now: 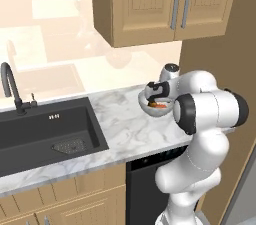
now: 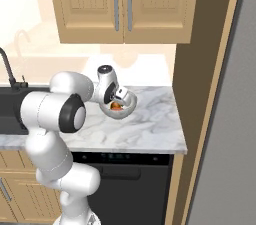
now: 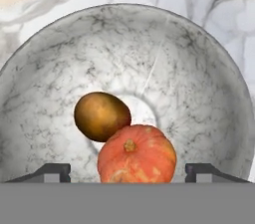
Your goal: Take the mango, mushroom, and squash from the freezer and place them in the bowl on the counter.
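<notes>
Below my gripper [image 3: 127, 172] sits the bowl [image 3: 64, 58], on the marble desk [image 1: 125, 134], and my fingers [image 3: 50, 172] stand wide apart with nothing between them. Right under me, between the fingertips, lies the squash [image 3: 137, 154], orange and ribbed with its stem stub up. Just beyond it and a little to one side, touching it, rests the mango [image 3: 102, 116], brown-gold and smooth. Both lie in the bottom of the bowl, so I judge two of the three items are delivered.

I see no mushroom among them; I judge it is not yet fetched from the freezer [image 2: 225, 144], which stands off to my right past the brown panel.

The risks, as I weigh them:
- I hover low over the bowl. If I pull away sideways rather than straight up, a fingertip could catch the rim and tip or slide the bowl across the desk.
- The squash lies close beneath me. Dropping any lower could knock it into the mango and roll one out.
- The mushroom is tiny. When I bring it, a release from too high could bounce it off the round squash and over the rim.
- The upper cabinet [image 1: 165, 4] hangs above, so a careless lift could strike it.
</notes>
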Robot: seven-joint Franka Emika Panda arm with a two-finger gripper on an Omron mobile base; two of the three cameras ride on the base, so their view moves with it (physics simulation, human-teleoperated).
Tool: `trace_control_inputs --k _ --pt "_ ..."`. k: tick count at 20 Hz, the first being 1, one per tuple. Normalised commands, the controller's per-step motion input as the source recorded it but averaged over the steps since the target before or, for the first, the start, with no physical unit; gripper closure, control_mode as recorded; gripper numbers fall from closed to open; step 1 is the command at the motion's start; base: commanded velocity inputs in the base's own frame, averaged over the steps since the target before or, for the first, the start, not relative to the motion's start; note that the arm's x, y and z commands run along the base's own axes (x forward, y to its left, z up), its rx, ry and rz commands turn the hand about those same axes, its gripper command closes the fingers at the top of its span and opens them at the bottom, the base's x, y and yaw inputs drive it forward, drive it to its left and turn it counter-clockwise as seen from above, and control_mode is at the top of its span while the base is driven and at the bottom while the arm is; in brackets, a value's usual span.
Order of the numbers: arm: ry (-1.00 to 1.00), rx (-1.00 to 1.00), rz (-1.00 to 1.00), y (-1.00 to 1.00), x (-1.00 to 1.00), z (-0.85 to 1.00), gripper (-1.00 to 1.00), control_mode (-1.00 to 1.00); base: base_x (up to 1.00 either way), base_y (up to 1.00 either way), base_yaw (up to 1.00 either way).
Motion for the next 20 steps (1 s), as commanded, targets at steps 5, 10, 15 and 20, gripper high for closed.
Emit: trace_control_inputs --k 5,10,15,20 --pt "0.0 0.0 0.0 0.0 0.0 0.29 -1.0 -1.0 0.0 0.0 0.0" --pt "0.0 0.0 -0.01 0.0 -0.1 0.44 -1.0 -1.0 0.0 0.0 0.0" --pt "-0.09 0.0 0.0 0.0 -0.39 0.21 -1.0 -1.0 0.0 0.0 0.0" --pt "-0.14 0.0 0.0 0.0 -0.44 0.0 -1.0 -1.0 0.0 0.0 0.0"
